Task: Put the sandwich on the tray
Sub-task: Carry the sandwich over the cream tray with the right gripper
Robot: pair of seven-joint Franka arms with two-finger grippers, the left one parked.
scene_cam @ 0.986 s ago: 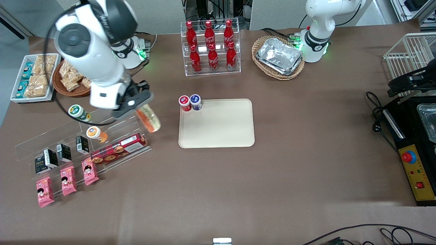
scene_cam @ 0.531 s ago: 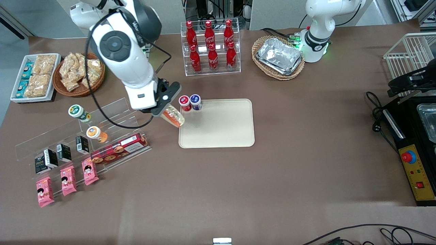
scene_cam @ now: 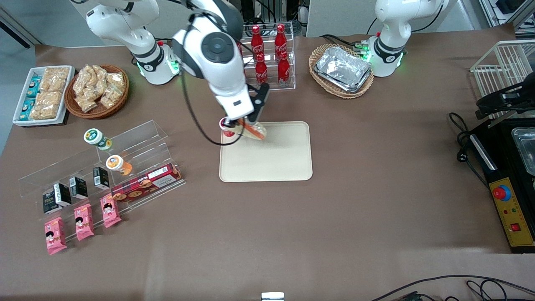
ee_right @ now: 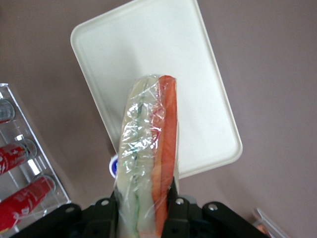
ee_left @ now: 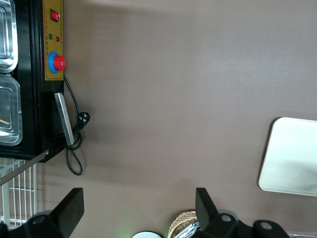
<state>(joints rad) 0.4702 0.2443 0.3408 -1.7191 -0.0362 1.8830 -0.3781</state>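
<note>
Cream tray (scene_cam: pixel 271 159) lies on the counter (scene_cam: pixel 355 209) nearest the camera. Above its farther edge, the gripper (scene_cam: pixel 247 124) clamps the wrapped sandwich (ee_right: pixel 148 153) by one end. Soft, light, slick film: probably deforms under a firm squeeze. Red-capped cup (scene_cam: pixel 226 127) stands close beside; cola bottles (scene_cam: pixel 271 54) farther.

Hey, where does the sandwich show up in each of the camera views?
Front view: the sandwich hangs from the hand above the tray.
Right wrist view: the sandwich is clamped between the fingers, over the tray.
Left wrist view: not in it.
Shared landmark: the tray.
</note>
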